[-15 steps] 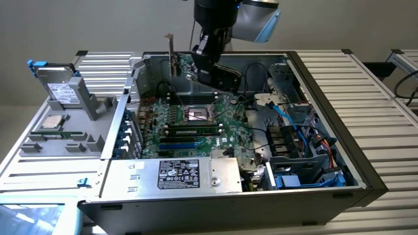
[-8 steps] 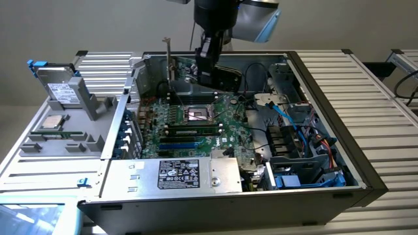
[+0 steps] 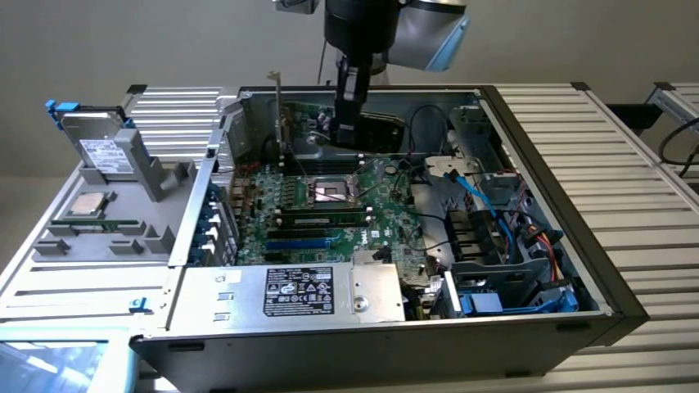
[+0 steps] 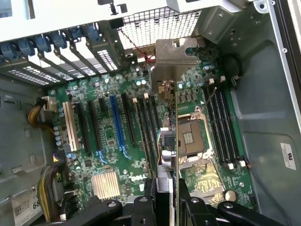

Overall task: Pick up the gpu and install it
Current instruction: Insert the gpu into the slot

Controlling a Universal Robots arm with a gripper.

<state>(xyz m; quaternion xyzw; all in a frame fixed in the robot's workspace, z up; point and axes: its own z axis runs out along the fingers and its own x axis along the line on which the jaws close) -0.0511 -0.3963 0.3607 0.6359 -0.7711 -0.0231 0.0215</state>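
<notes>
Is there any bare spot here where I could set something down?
Yes: the slatted table beside the case, on the exterior view's right, and the slats between drive and case. Inside the case is crowded: cables, motherboard, and the gripper holding the gpu.

The arm (image 3: 428,33) is reaching down from above, its grey and pale-blue joint sitting just beside the black wrist (image 3: 365,20). The wrist is pointing almost straight down, and the gripper (image 3: 347,131) is hanging below it as a narrow black column, leaning slightly toward the exterior view's left. In the wrist view its two black fingers (image 4: 150,189) are standing parallel and partly closed, with only a slim gap between them. They are pinching the gpu (image 4: 175,56) by its thin edge, one finger pressing on each face, and are holding it edge-on.
</notes>
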